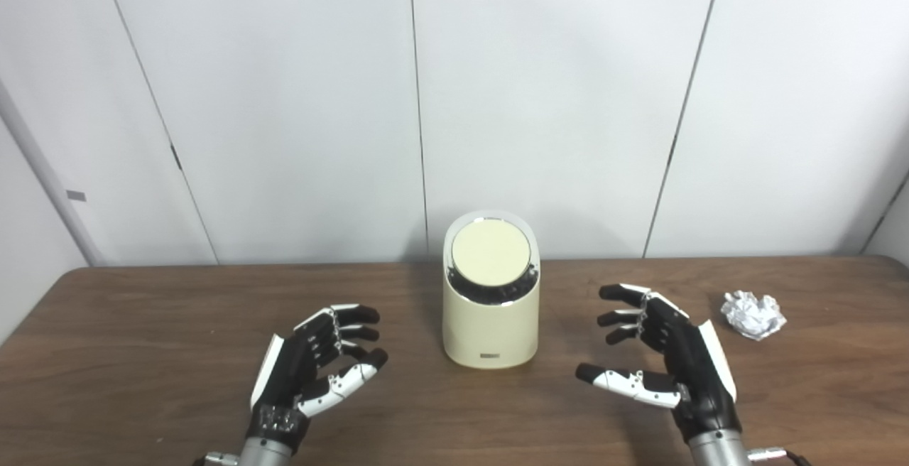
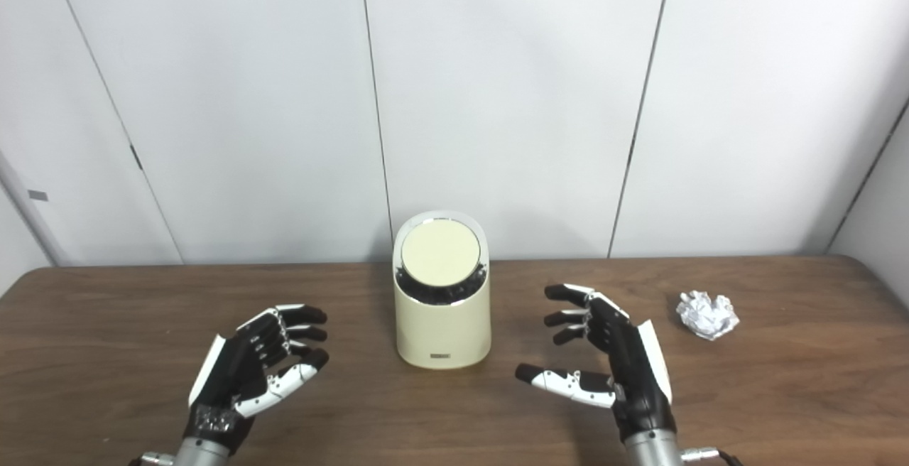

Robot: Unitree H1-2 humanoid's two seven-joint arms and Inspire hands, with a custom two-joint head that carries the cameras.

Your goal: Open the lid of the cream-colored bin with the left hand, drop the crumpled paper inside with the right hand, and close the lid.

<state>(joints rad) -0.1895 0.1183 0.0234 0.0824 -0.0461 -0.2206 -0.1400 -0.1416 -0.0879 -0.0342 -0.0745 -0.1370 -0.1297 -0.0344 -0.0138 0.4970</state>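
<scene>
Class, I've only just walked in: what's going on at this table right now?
Nothing is being handled yet. A humanoid robot's left hand and right hand are both open and empty on either side of a cream-colored cylindrical bin on the brown wooden table. The bin's round lid is shut. A crumpled ball of white paper lies untouched on the table, to the right of the right hand.

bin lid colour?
Pale cream lid, ringed by a shiny chrome rim, matching the cream bin. Clearest in the left eye view.
</scene>
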